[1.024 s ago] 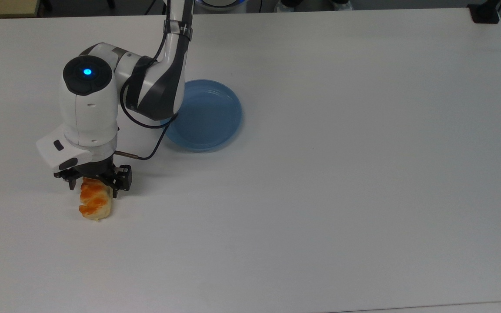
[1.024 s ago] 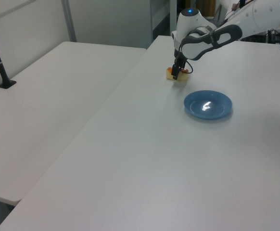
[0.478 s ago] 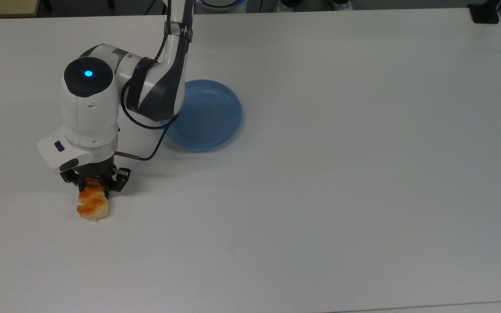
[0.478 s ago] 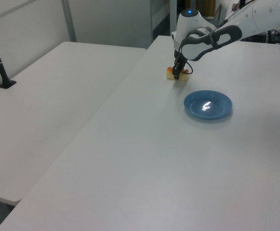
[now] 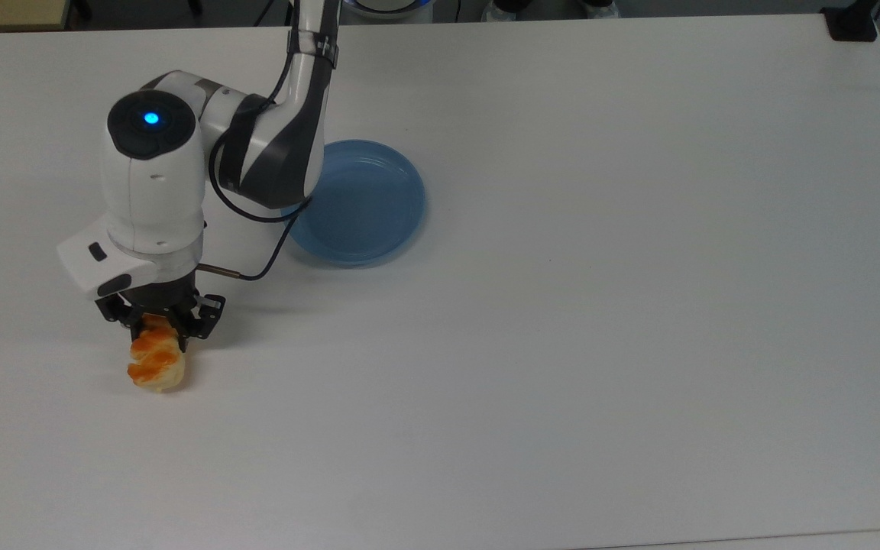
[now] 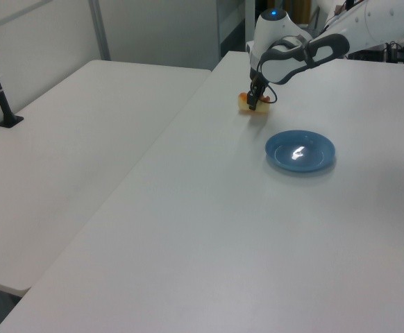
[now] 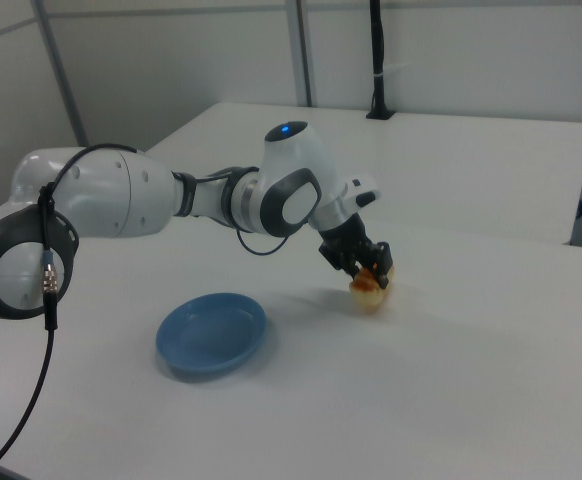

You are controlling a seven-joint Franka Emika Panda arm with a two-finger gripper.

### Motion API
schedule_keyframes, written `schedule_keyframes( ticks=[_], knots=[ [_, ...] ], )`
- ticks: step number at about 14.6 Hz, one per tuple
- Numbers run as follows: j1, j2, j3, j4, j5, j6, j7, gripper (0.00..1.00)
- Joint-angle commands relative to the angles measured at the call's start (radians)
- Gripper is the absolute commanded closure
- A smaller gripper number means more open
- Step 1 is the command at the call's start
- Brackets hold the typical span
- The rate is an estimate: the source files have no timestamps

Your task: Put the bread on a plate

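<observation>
The bread (image 5: 156, 365), a small cream bun with orange-brown glazed ridges, sits between the black fingers of my gripper (image 5: 159, 330), which is shut on its upper end near the top view's left side. In the right view the bread (image 7: 371, 288) hangs from the gripper (image 7: 368, 268) just over the white table, a shadow beneath it. The left view has the bread (image 6: 246, 103) under the gripper (image 6: 253, 104). The light-blue plate (image 5: 409, 221) lies empty to the top view's upper right of the gripper, partly covered by the arm; it is also seen as plate (image 6: 300, 164) and plate (image 7: 176, 360).
The white arm (image 5: 272, 145) reaches in from the top view's upper edge over the plate's left rim, with a black cable looping beside it. A black post base (image 5: 851, 23) stands at the table's far right corner. A second white table (image 6: 70, 139) adjoins on the left view's left.
The fingers have closed from wide apart onto the bread. Gripper and bread have then shifted slightly toward the top view's left and risen a little in the left view.
</observation>
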Motion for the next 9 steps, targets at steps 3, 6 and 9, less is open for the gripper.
schedule_keyframes(
  ticks=[3, 6, 9],
  knots=[
    [0.007, -0.122, -0.014, -0.021, 0.054, -0.124, -0.086, 0.44],
    [0.007, -0.188, -0.001, -0.066, 0.062, -0.133, -0.091, 0.43],
    [0.013, -0.259, 0.031, -0.138, 0.062, -0.139, -0.082, 0.41]
  ],
)
